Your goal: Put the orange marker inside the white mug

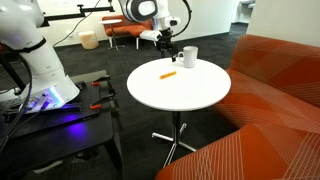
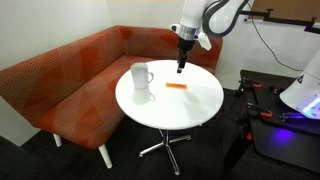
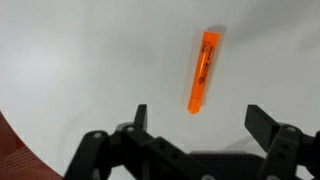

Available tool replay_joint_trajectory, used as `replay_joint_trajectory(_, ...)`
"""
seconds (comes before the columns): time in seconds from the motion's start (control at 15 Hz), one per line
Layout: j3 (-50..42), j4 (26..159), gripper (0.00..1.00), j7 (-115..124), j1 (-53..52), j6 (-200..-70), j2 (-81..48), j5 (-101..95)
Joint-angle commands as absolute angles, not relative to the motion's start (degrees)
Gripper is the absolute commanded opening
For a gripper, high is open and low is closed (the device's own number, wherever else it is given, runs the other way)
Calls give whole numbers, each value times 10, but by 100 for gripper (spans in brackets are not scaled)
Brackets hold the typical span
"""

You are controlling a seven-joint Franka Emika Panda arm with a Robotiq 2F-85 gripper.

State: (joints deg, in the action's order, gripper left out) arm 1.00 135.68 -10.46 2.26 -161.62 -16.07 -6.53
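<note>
We saw the small, thin orange plastic marker (image 3: 203, 70) lying flat on the round white surface (image 2: 170, 108), apart from the plain white ceramic mug (image 2: 142, 78), which stood upright to its left in an exterior view. The black gripper (image 3: 200, 118) hung above the marker with its fingers (image 3: 262, 120) spread wide, holding nothing. In the wrist view, the marker lay just beyond the gap between them.

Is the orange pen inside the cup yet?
Out: the thin orange marker lies flat on the round white table, apart from the white ceramic mug.
</note>
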Motion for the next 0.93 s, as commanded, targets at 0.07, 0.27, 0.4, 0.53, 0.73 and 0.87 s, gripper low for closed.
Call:
replay_joint_trajectory(0.07, 49, 1302, 100, -166, 55, -1599, -220, -10)
replay_joint_trajectory(0.27, 43, 1295, 100, -147, 46, -1601, -238, -18)
replay_joint_trajectory(0.4, 37, 1298, 100, -128, 39, -1597, -243, -19)
replay_joint_trajectory(0.53, 35, 1298, 100, -120, 37, -1595, -248, -19)
replay_joint_trajectory(0.73, 36, 1295, 100, -113, 36, -1594, -256, -19)
replay_joint_trajectory(0.87, 37, 1290, 100, -116, 38, -1592, -264, -18)
